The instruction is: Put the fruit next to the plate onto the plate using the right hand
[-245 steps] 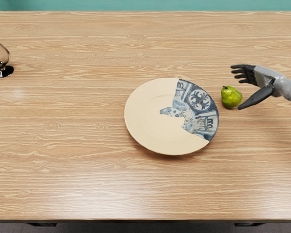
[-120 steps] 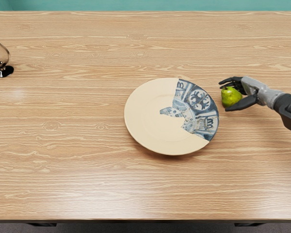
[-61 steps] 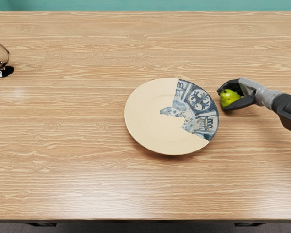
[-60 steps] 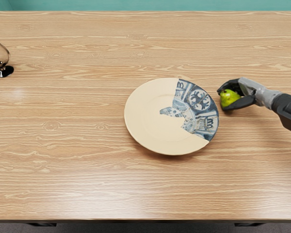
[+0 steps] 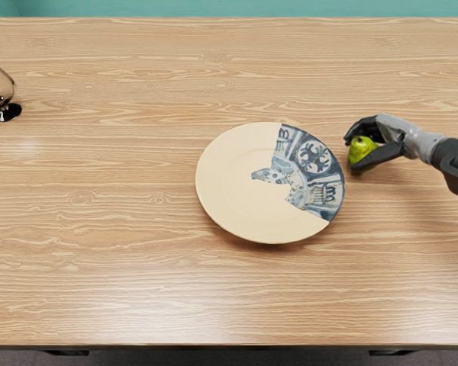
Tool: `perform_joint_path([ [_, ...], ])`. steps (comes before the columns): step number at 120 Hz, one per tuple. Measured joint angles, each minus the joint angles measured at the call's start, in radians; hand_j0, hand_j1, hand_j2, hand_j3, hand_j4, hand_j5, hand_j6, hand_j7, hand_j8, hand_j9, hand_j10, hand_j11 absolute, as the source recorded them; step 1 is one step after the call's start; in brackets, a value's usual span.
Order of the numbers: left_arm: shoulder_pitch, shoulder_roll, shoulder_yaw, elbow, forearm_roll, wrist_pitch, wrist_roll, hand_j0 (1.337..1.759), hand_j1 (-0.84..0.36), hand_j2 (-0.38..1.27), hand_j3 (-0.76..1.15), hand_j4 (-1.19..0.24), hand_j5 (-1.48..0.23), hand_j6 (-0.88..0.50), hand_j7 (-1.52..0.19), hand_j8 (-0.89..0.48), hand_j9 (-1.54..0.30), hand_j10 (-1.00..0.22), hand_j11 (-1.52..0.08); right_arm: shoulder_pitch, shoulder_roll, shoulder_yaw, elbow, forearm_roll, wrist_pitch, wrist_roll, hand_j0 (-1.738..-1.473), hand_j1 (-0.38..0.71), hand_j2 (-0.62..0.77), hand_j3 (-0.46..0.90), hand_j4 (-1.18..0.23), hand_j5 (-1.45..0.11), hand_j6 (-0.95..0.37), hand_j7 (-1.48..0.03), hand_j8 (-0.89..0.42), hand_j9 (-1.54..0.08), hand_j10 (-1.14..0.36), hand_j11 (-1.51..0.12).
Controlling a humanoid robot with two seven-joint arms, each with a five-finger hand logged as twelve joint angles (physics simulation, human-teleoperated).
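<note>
Small green pear [image 5: 359, 149] clamped in the black five-finger right hand [image 5: 376, 140], just right of the round cream plate with a blue-patterned segment [image 5: 227, 183]

The fingers are curled over the pear's far side and the thumb is pressed along its near side. The fruit is held beside the plate's right rim, not yet over it. Whether it is clear of the pale wooden table [image 5: 137, 259] cannot be told. The grip should be kept firm while the pear is raised above the rim, carried left and lowered near the plate's middle before release, so rolling is avoided

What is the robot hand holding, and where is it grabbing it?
The right hand holds the green pear beside the plate, with its fingers curled over the pear's far side and its thumb against the near side.
</note>
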Motion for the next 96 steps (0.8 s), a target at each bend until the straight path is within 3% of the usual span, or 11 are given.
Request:
perform_joint_path([
  [40, 0.0, 0.0, 0.0, 0.0, 0.0, 0.0, 0.0, 1.658, 0.35, 0.0, 0.0, 0.0, 0.0, 0.0, 0.0, 0.0, 0.0, 0.0, 0.0, 0.009, -0.037, 0.006, 0.038, 0.011, 0.026, -0.004, -1.653, 0.19, 0.16, 0.0, -0.69, -0.9, -0.65, -0.89, -0.44, -0.91, -0.38, -0.89],
  [63, 0.0, 0.0, 0.0, 0.0, 0.0, 0.0, 0.0, 1.658, 0.35, 0.0, 0.0, 0.0, 0.0, 0.0, 0.0, 0.0, 0.0, 0.0, 0.0, 0.013, -0.107, 0.005, 0.141, 0.059, 0.038, -0.031, -1.653, 0.22, 0.22, 0.0, -0.69, -0.91, -0.64, -0.9, -0.43, -0.92, -0.37, -0.9],
  [96, 0.0, 0.0, 0.0, 0.0, 0.0, 0.0, 0.0, 1.658, 0.35, 0.0, 0.0, 0.0, 0.0, 0.0, 0.0, 0.0, 0.0, 0.0, 0.0, 0.015, -0.143, 0.012, 0.231, 0.091, 0.04, -0.068, -1.652, 0.23, 0.23, 0.0, -0.7, -0.93, -0.63, -0.92, -0.42, -0.93, -0.36, -0.91],
])
